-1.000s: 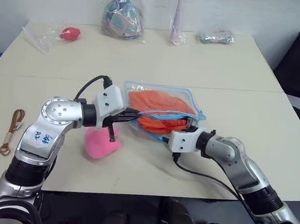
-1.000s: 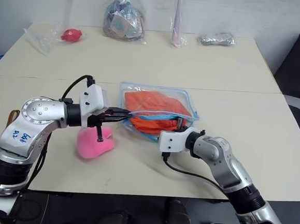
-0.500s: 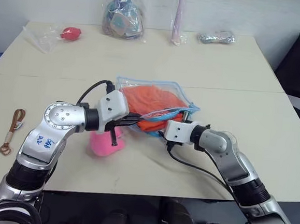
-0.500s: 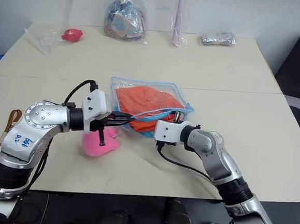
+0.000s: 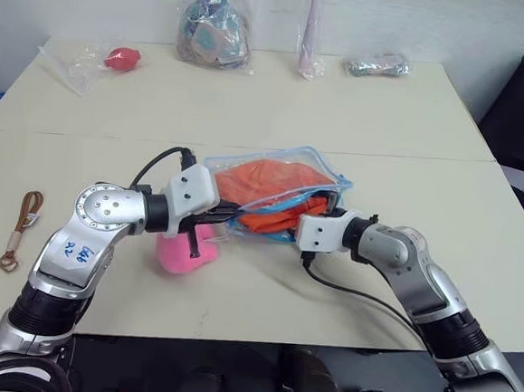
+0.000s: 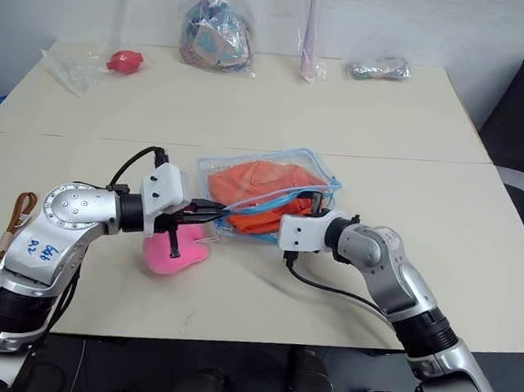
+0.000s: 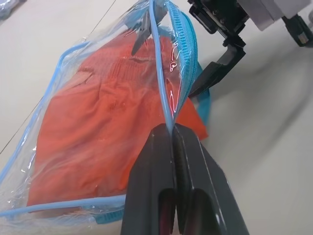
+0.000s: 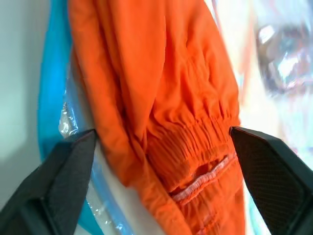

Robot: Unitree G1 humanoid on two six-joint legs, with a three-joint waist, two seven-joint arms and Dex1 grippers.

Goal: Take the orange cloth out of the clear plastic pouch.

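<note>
- cream laminate, two tables (image 5: 404, 125) pushed edge to edge, is what i'm working over; the seam between them runs just behind the pouch.
- along the far edge i see a bulging clear bag of mixed bits (image 5: 213, 31), a tall thin pink item in wrap (image 5: 309, 36), a small silvery packet (image 5: 378, 65), and off to the left a crinkly bag with a red thing (image 5: 121, 58) in it, all well apart from my work.
- the clear plastic pouch (image 5: 323, 165) with blue trim lies on the near table, between my two arms, its near edge lifted.
- the orange cloth (image 5: 268, 180) is inside the pouch, part of it bunched at the open mouth.
- a pink plush (image 5: 180, 255) sits just beside the pouch, right under my left forearm, crowding that side.
- a brown loop strap (image 5: 22, 227) lies at the far left of the near table.
- my left gripper (image 7: 172, 134) reaches in nearly level from the left, fingers pressed together, pinching the pouch's blue zipper edge.
- my right gripper (image 8: 161, 156) comes in from the right, aimed at the mouth, fingers spread wide either side of the cloth's gathered hem, gripping nothing.
</note>
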